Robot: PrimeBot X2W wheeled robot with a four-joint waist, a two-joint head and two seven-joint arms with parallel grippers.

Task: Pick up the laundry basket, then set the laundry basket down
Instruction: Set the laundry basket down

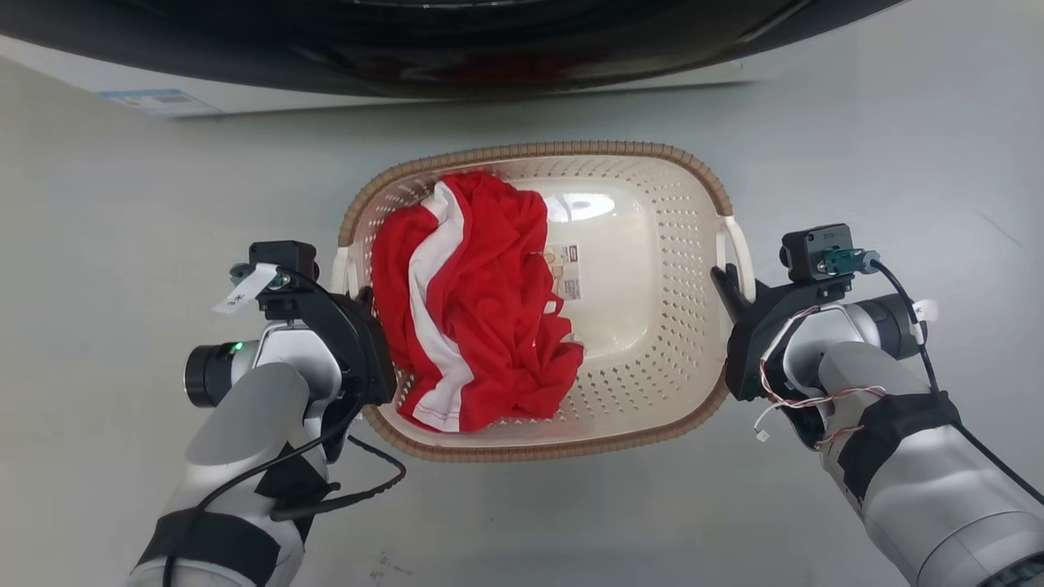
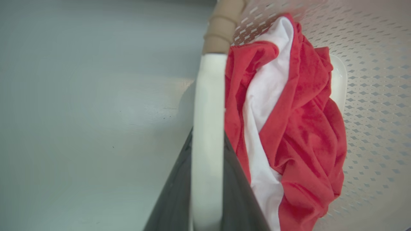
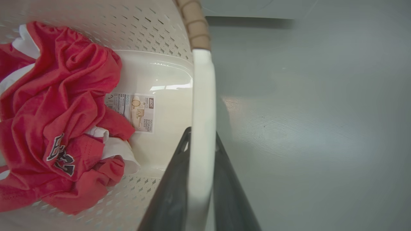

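Grey floor all around, and the laundry basket sits dead centre between both arms, below a dark appliance front. A red-and-white garment is heaped in its left half. The left gripper clamps the left handle, and the right gripper pinches the right handle. A small label shows on the base.

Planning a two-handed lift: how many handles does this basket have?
2: the left handle, in the left gripper, and the right handle, in the right gripper, on opposite sides of the laundry basket.
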